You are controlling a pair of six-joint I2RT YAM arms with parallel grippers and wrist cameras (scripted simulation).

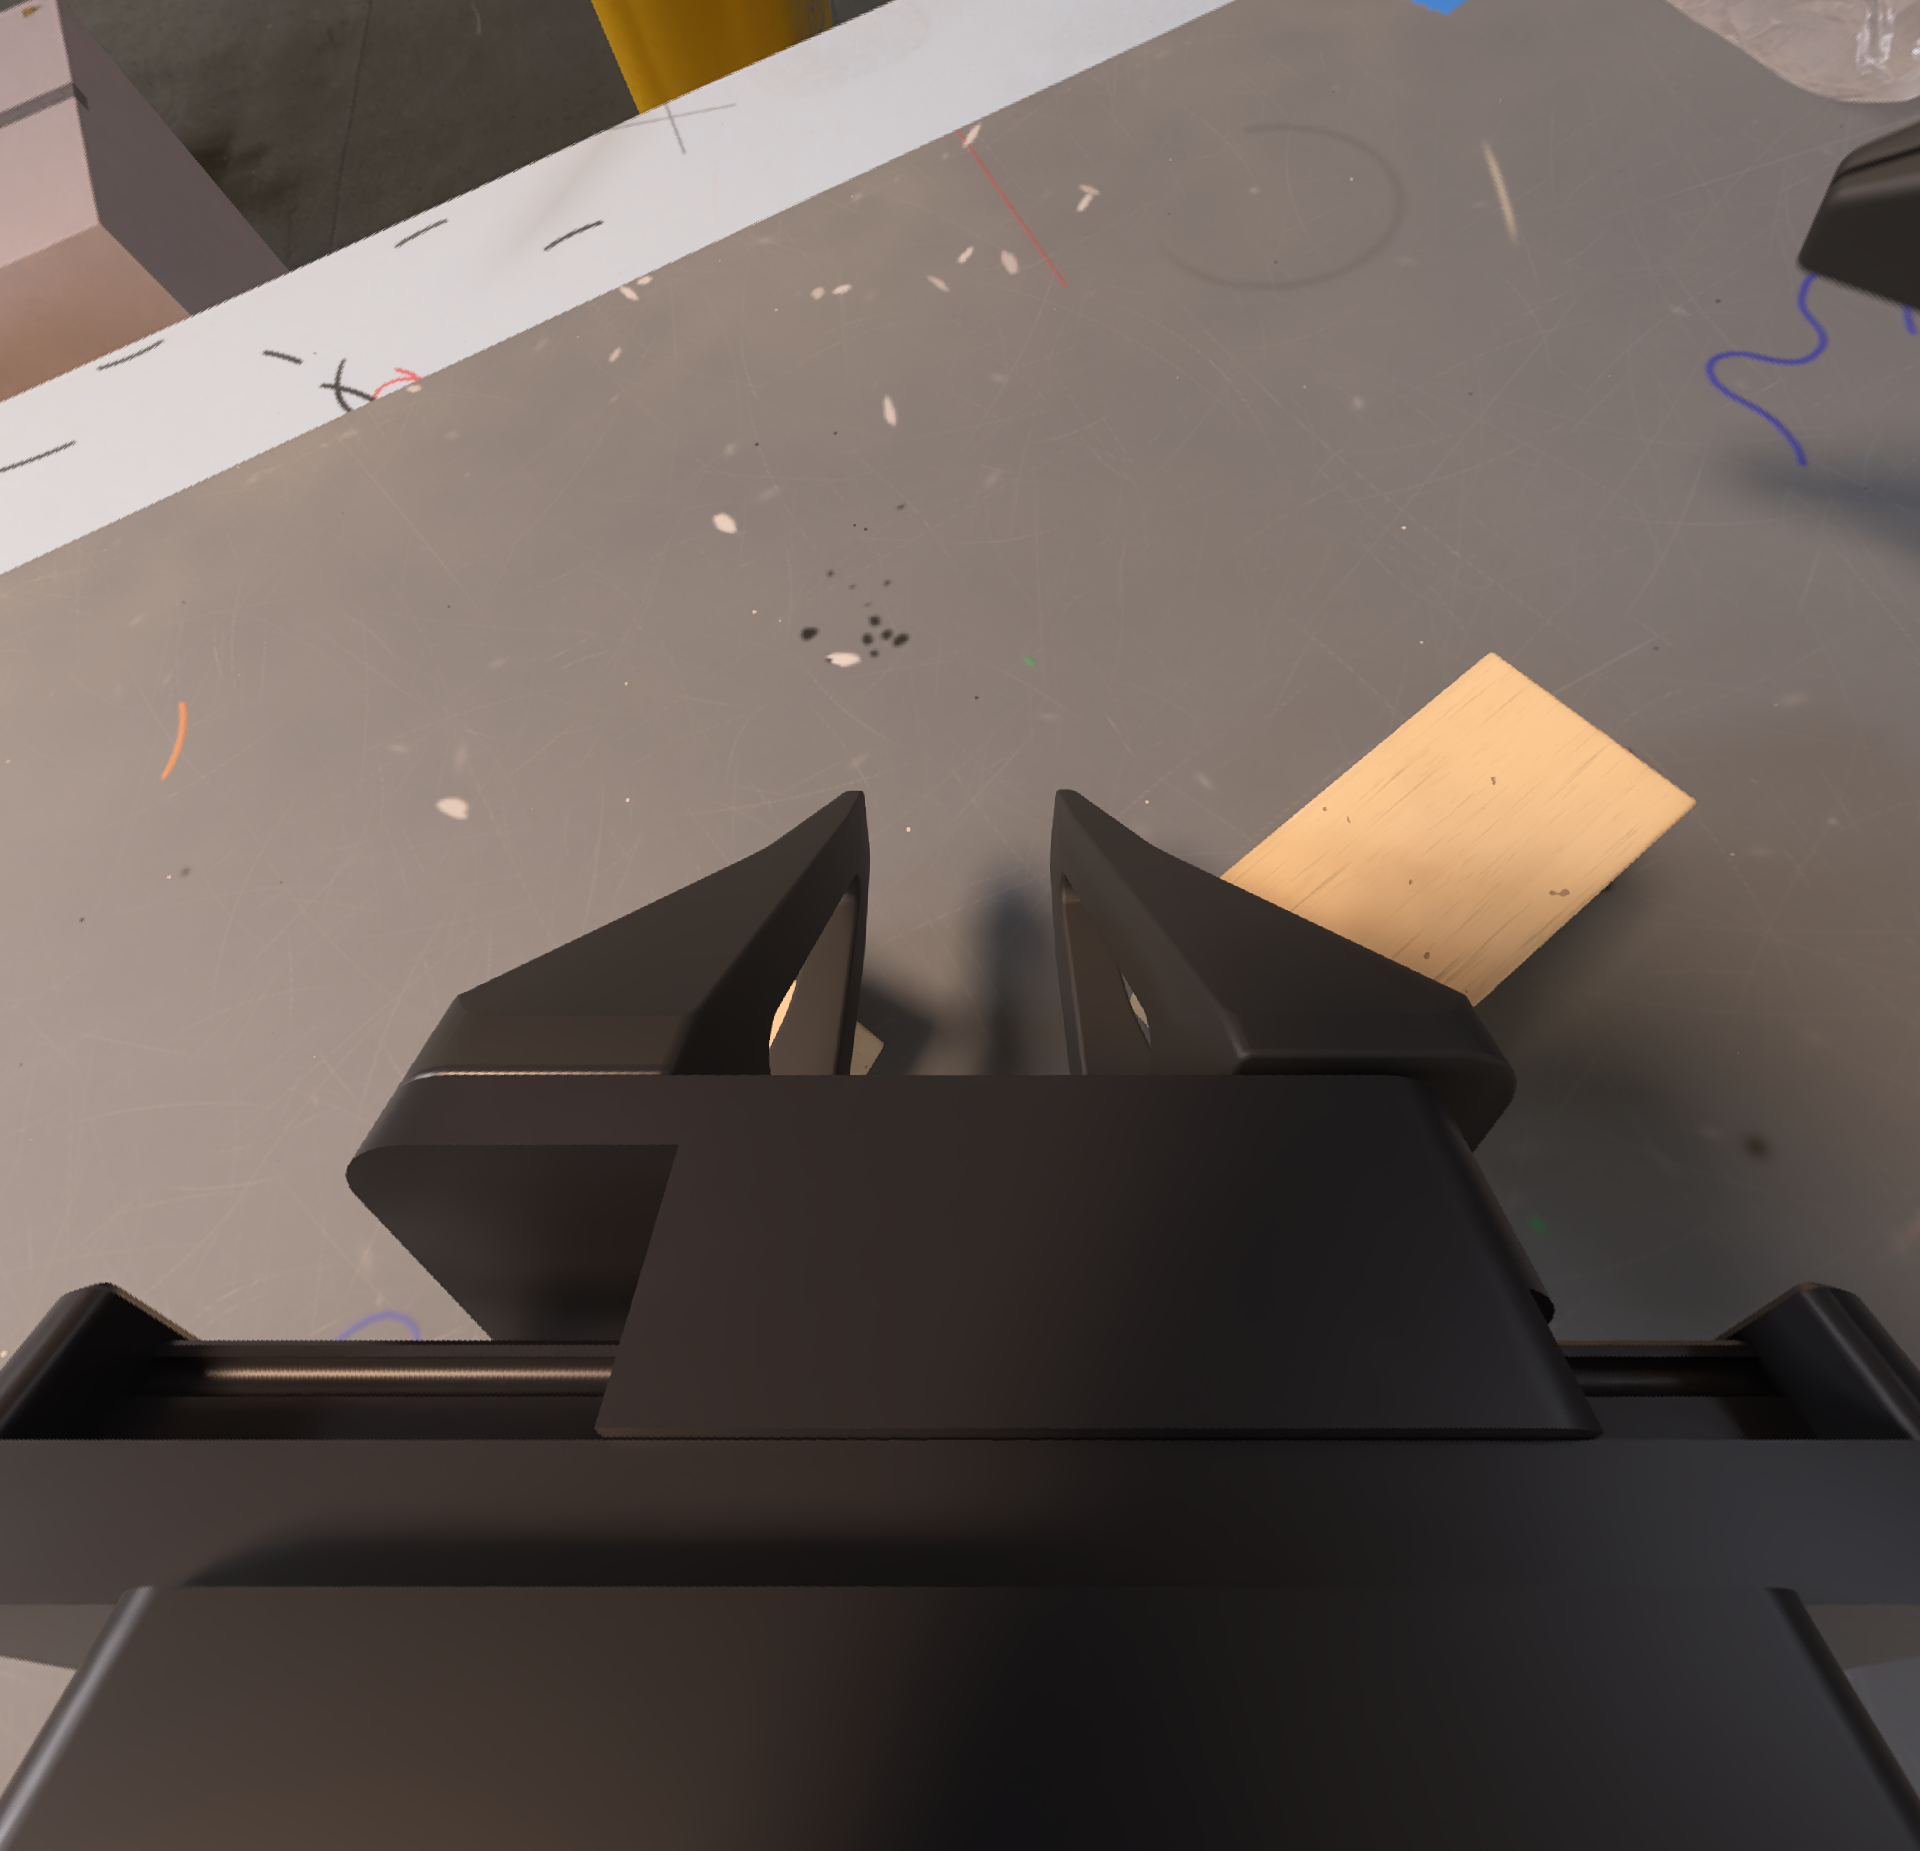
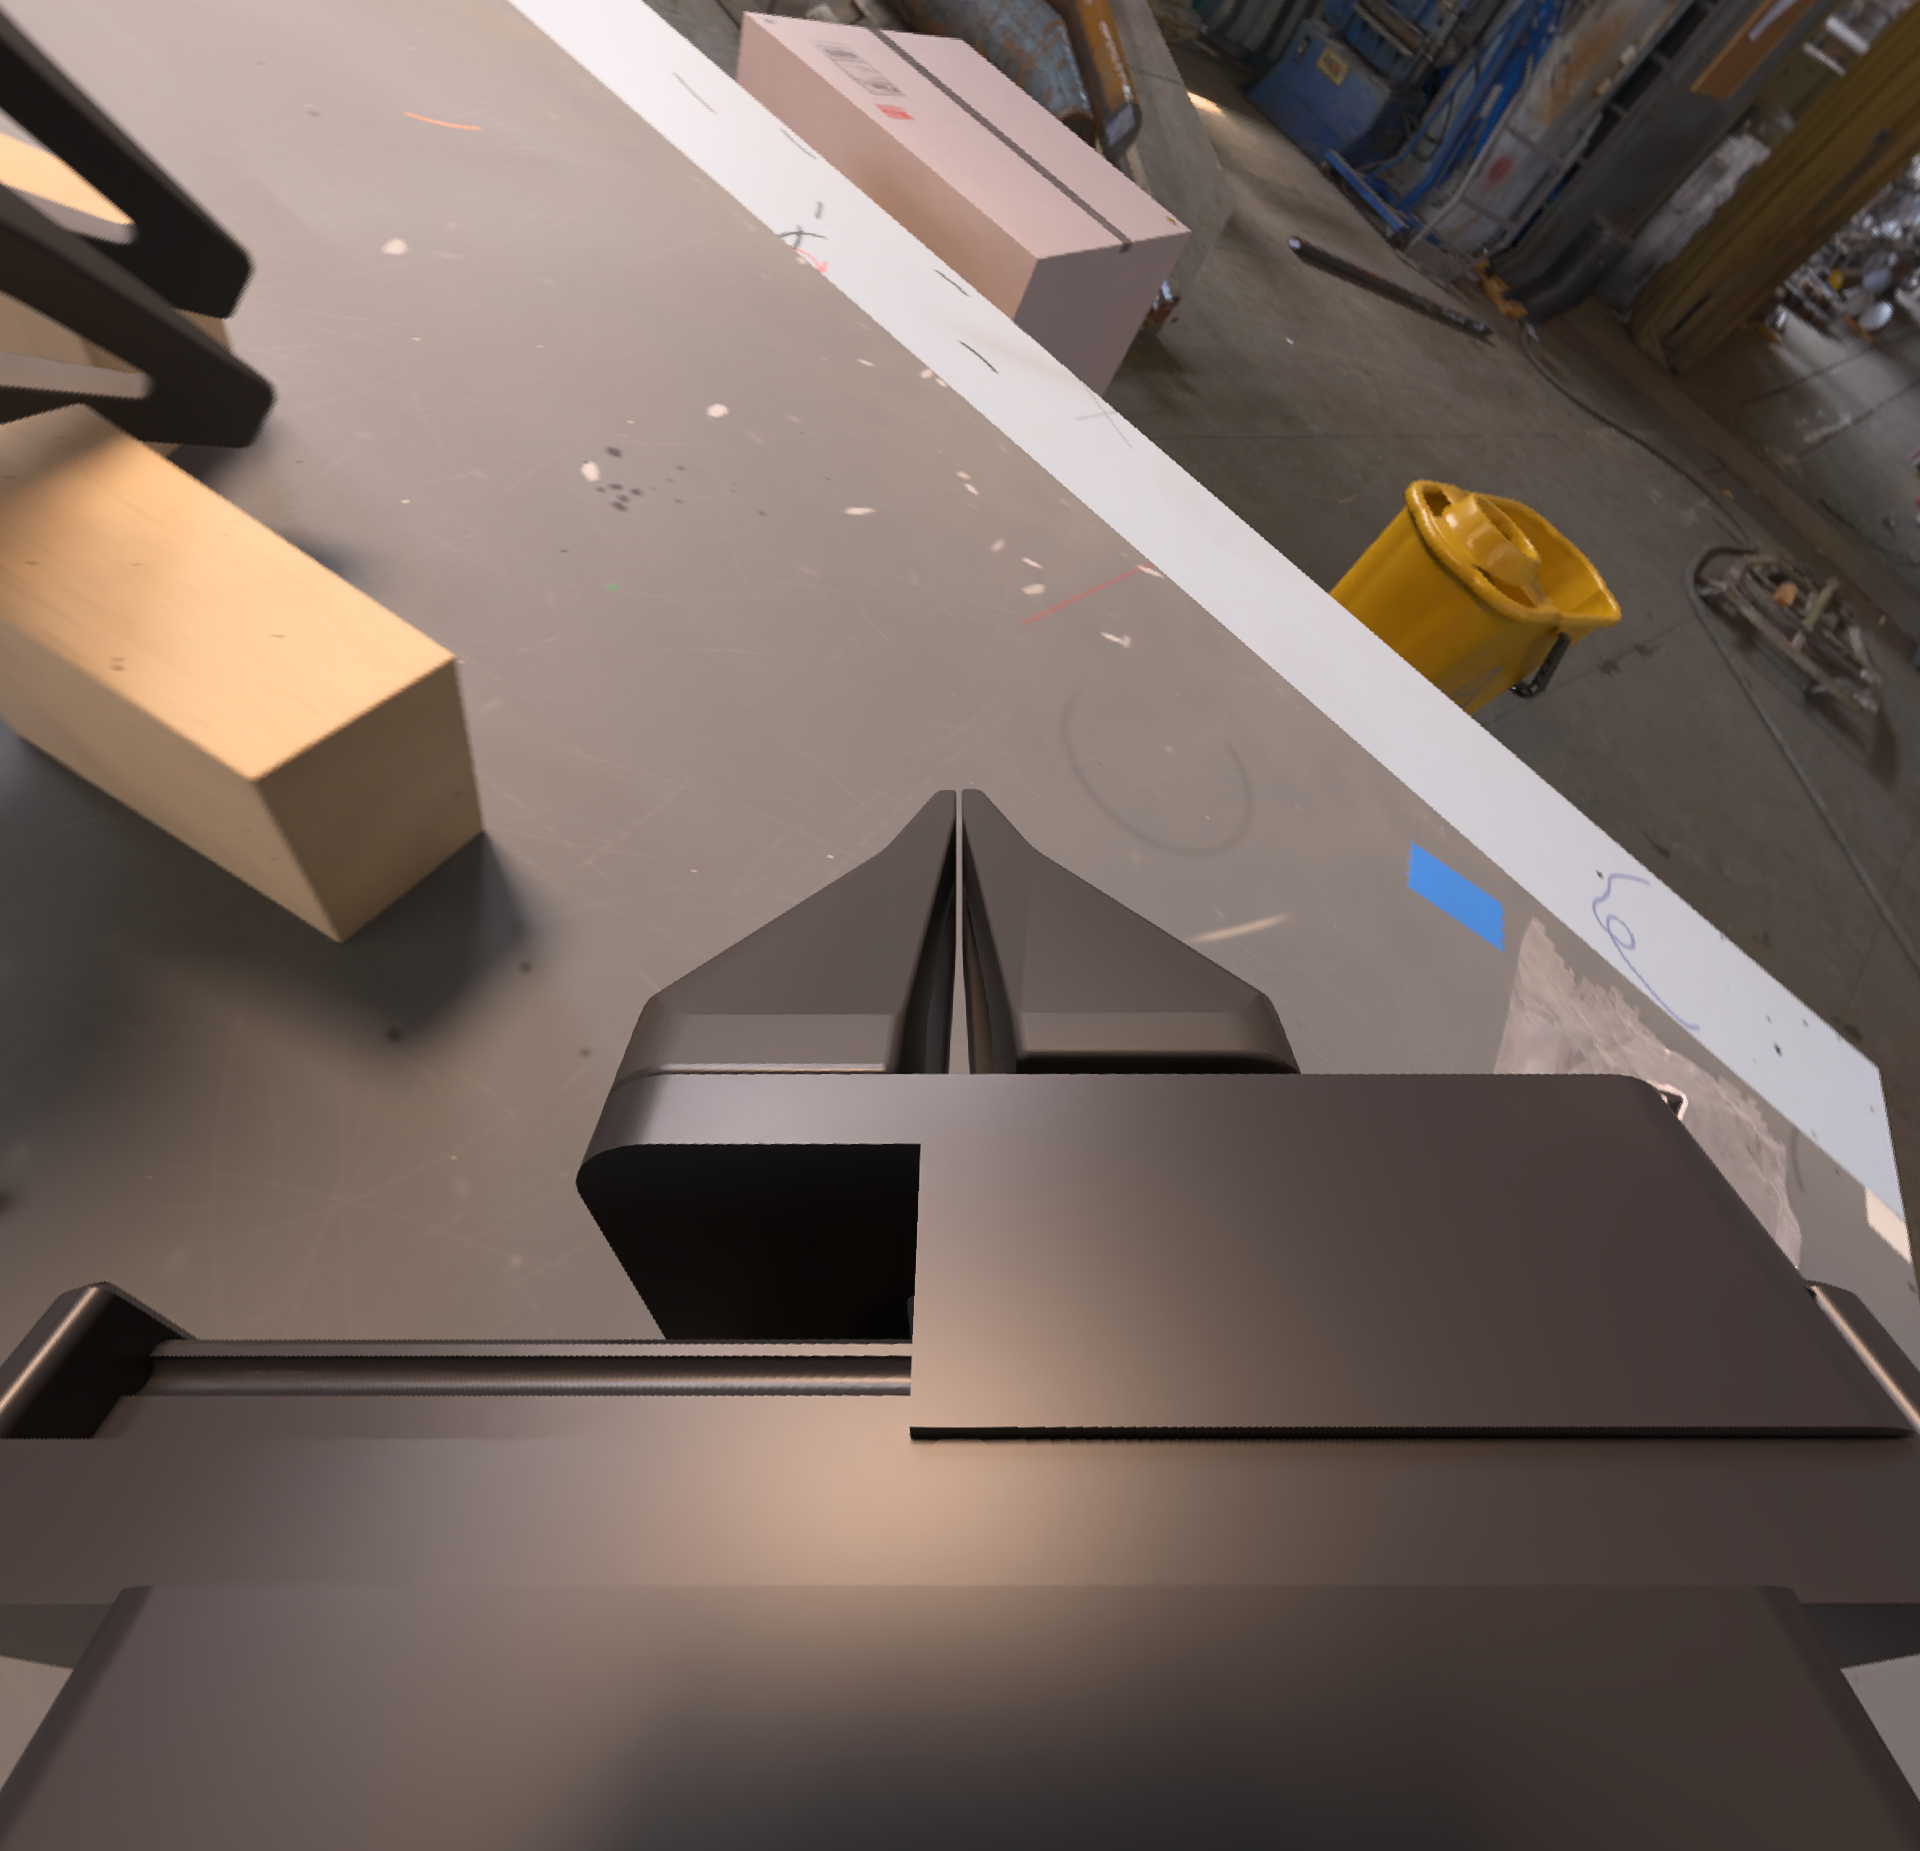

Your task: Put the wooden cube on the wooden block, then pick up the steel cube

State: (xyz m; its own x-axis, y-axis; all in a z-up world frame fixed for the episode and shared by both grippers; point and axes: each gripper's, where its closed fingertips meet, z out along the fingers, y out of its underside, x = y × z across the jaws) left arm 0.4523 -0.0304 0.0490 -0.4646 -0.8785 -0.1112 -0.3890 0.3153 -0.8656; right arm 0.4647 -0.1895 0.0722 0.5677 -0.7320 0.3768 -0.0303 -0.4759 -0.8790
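Left gripper (image 1: pixel 958 814) over the grey table (image 1: pixel 623 762), fingers spread with a gap, nothing visible between the tips. Wooden block (image 1: pixel 1455 835) lies flat at 2 o'clock of it, partly hidden behind the right finger. Right gripper (image 2: pixel 958 804) fingers pressed together, empty. Wooden block (image 2: pixel 208 679) at its 10 o'clock; left gripper (image 2: pixel 208 347) above the block's far end. Yellow bin (image 2: pixel 1475 596) on the floor at 2 o'clock. Cubes: cannot tell

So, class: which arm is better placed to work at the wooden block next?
Left. The left gripper hovers right beside the wooden block, jaws apart; the right gripper is shut, with the block off to its side.
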